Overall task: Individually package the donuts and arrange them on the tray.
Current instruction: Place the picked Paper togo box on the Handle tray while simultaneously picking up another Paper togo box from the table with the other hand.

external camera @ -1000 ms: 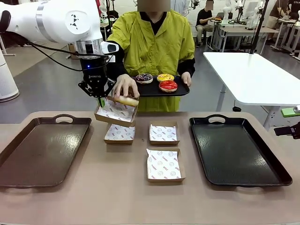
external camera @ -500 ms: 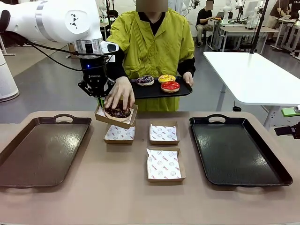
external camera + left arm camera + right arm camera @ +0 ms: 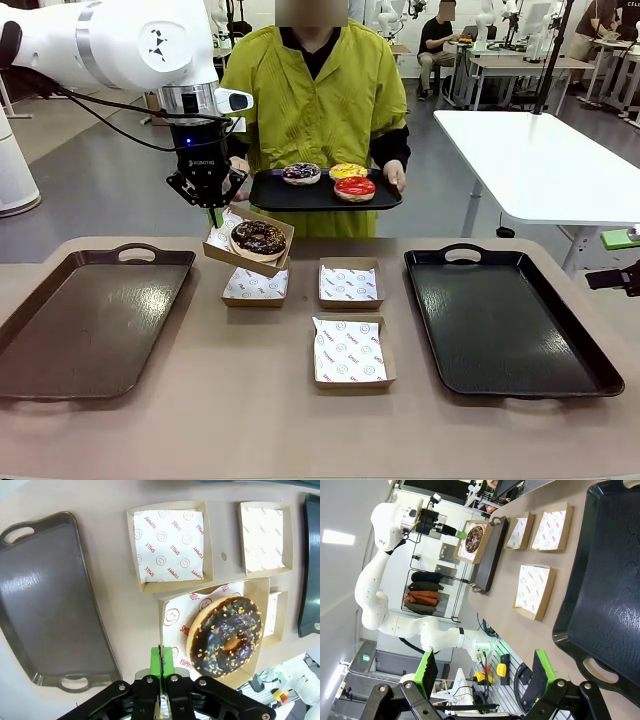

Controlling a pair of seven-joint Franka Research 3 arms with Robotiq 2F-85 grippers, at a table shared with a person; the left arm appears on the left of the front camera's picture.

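My left gripper (image 3: pixel 213 213) is shut on the left edge of a paper-lined cardboard box (image 3: pixel 238 260) and holds it tilted above the table. A dark chocolate donut (image 3: pixel 259 238) lies inside it. In the left wrist view the green pads (image 3: pixel 161 661) pinch the box rim (image 3: pixel 166 611) beside the donut (image 3: pixel 225 636). The person holds a black serving tray (image 3: pixel 275 193) with the purple-brown (image 3: pixel 301 173), yellow (image 3: pixel 349 170) and red (image 3: pixel 355 188) donuts. My right gripper (image 3: pixel 485 672) is open, raised beside the right tray (image 3: pixel 600 595).
Three empty lined boxes (image 3: pixel 254 285), (image 3: pixel 350 284), (image 3: pixel 350 352) lie mid-table. A brown tray (image 3: pixel 90 315) lies at the left and a black tray (image 3: pixel 510 320) at the right, both bare. A white table (image 3: pixel 540 160) stands behind on the right.
The person's hand set the chocolate donut into the box I hold, then drew back to the serving tray. My left gripper stayed in place.
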